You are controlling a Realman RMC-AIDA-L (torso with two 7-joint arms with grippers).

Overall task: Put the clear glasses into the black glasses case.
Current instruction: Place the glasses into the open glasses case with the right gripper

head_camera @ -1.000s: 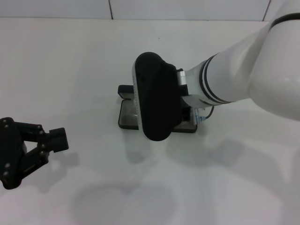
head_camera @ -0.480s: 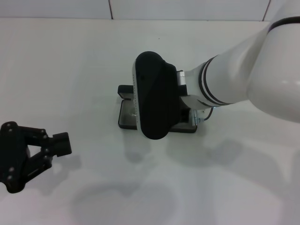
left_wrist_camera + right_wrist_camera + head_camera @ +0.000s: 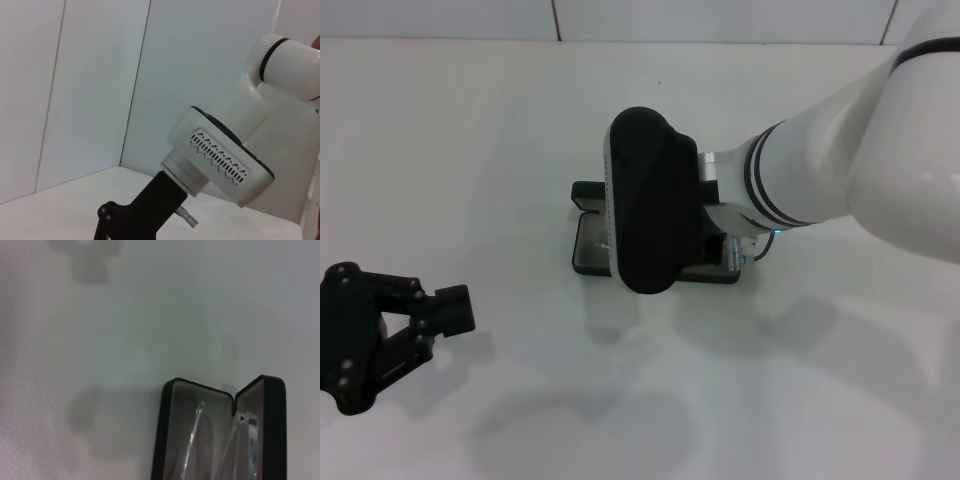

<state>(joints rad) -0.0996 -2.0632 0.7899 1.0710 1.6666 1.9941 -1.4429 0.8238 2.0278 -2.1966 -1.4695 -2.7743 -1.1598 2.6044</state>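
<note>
Clear glasses [image 3: 200, 440] | transparent, thin temples | inside open black glasses case [image 3: 162, 440]

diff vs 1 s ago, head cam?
The left gripper drifted a little down and toward the robot at the table's left edge, fingers nearly closed, holding nothing. The right arm barely moved, staying over the open black glasses case. The case has not shifted. In the right wrist view the clear glasses lie in it.

White table [image 3: 470, 150]; open black glasses case [image 3: 590, 250] lies on it.
</note>
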